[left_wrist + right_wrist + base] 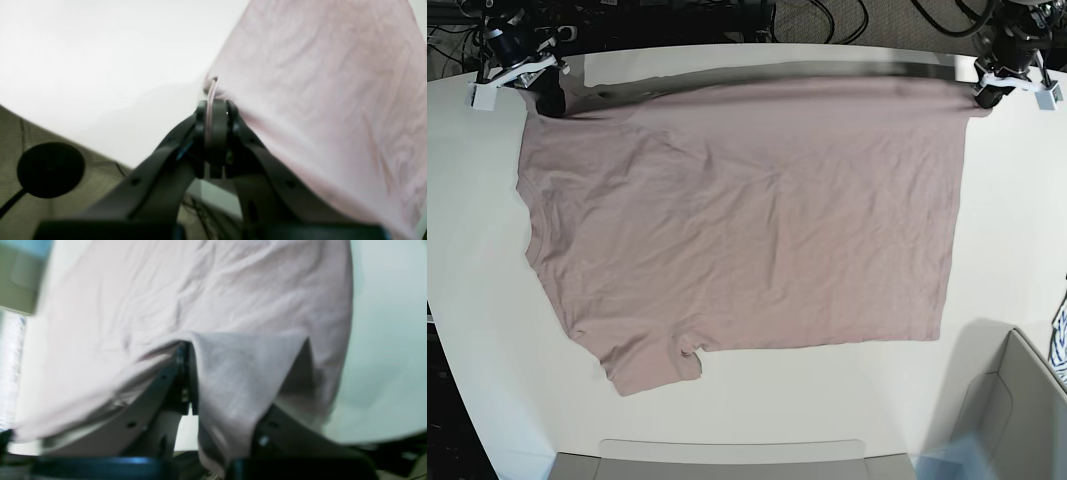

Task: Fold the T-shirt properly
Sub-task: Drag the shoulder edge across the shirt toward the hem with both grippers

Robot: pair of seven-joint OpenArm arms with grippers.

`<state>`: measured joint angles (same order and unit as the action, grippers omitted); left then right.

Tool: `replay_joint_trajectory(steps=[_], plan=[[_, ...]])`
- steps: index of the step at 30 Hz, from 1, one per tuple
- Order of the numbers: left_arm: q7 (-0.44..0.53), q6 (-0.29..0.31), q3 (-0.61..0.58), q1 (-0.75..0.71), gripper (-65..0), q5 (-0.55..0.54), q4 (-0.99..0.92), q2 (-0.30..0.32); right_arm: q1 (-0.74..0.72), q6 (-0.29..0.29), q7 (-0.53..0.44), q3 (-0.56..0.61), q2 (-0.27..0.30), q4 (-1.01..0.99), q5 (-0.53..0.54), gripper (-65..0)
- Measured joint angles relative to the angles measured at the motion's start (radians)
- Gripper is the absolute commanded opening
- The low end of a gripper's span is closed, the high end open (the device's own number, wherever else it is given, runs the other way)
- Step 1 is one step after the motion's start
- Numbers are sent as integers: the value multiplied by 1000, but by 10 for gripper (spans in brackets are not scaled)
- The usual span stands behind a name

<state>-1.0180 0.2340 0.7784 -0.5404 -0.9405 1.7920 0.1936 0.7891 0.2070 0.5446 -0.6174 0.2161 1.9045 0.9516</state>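
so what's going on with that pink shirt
The robot is folding the T-shirt. Its left fingers and right fingers each hold one end of the edge nearest the arms, lifted and stretched between them. The rest lies spread on the table, one sleeve sticking out, so the fold isn't made yet.

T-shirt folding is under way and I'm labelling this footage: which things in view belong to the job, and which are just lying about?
Part of the job:
- T-shirt
- left gripper, shut on the shirt
- right gripper, shut on the shirt
- table under it

Just lying about:
- grey bin
- blue-and-white patterned cloth
- black cables
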Motion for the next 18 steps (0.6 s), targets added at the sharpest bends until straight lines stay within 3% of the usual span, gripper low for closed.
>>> replay_joint_trajectory(steps=[3, 9, 13, 18], plan=[[4, -78, -2, 46, -650, -4, -2, 2, -63, 5, 70, 2, -6, 0, -77, -650], [0, -123, -60, 105, -650, 1, -2, 17, -182, 6, 156, 3, -26, 0, -201, -650], [10, -229, -129, 167, -650, -2, -2, 36, -274, 3, 241, 3, -25, -2, -254, -650], [10, -290, -182, 234, -650, 0, -5, 45, -373, 6, 309, 6, -25, -2, -361, -650]])
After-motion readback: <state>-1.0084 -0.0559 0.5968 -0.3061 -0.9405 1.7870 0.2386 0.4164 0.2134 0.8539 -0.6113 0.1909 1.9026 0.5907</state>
